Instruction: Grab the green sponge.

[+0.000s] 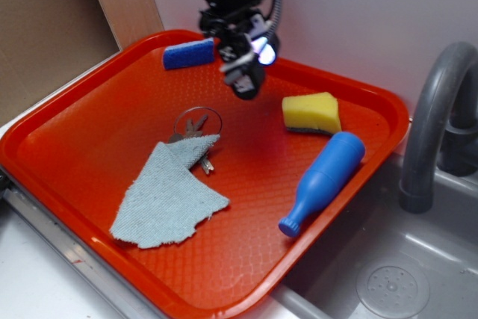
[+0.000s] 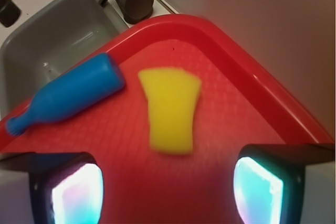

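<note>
one red tray (image 1: 89, 121) holds one green sponge (image 1: 311, 113) far right, one blue sponge (image 1: 188, 54), one blue bottle (image 1: 325, 181), one cloth (image 1: 171, 196), keys (image 1: 196, 131). gripper (image 1: 245, 80) released, empty, hovering left of the sponge.

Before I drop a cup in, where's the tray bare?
Bare: the tray's left side beyond the cloth, and the near corner between cloth and blue bottle. Crowded: around the keys, and yellow sponge beside the bottle.
</note>
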`<move>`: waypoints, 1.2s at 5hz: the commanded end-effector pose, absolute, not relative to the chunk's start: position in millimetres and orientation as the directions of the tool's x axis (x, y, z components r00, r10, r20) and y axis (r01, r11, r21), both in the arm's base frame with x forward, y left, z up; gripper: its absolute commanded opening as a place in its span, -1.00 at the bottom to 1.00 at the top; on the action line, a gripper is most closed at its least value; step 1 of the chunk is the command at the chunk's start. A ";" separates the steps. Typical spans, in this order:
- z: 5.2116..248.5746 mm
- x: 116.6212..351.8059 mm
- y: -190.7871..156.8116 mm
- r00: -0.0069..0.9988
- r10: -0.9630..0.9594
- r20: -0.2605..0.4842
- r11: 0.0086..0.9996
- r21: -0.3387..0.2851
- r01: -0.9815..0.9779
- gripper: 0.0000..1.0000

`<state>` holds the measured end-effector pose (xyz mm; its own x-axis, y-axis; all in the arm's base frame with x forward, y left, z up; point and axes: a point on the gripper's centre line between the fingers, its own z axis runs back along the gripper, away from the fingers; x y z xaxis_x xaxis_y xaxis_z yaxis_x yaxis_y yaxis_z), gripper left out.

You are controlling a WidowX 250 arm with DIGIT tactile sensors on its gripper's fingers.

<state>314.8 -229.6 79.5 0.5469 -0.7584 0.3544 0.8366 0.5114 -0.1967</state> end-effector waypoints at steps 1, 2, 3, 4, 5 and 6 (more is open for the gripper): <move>69.5 315.8 -274.5 0.463 -0.821 0.334 0.431 -0.170 0.886 1.00; 58.5 314.8 -278.2 0.468 -0.835 0.291 0.434 -0.174 0.884 1.00; 65.4 309.7 -276.4 0.465 -0.822 0.328 0.437 -0.159 0.885 -1.00; 82.0 300.8 -269.8 0.524 -0.812 0.257 0.515 -0.105 0.851 -1.00; 129.2 278.9 -244.7 0.693 -0.711 0.119 0.700 0.026 0.714 -1.00; 172.7 255.1 -219.4 0.829 -0.556 0.055 0.831 0.021 0.556 -1.00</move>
<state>260.7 -206.2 147.3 0.8277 -0.5608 -0.0204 0.5611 0.8276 0.0138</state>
